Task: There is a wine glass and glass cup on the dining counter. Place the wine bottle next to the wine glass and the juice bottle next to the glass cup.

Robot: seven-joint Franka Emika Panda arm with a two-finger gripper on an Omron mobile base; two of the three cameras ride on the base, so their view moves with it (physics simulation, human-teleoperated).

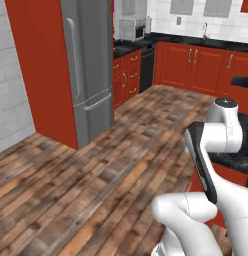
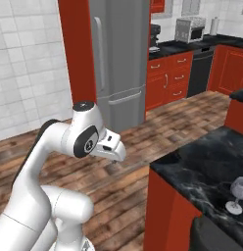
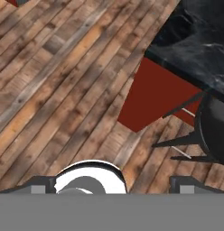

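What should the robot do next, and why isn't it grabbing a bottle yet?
Probably it should drive on or turn to look for the bottles first. The gripper hangs over bare wooden floor with nothing between its jaws. The wine glass already stands on the dining counter, near its edge, but I cannot make out a bottle on the counter or floor, so finding one likely comes before any grasp.

Lower right of right base view: black white-veined table (image 2: 202, 166) with red sides. Near its lower-right edge, upright on the top: clear stemmed wine glass (image 2: 237, 195). Upper right of hand view: same table corner (image 3: 195, 36) above plank floor (image 3: 64, 90).
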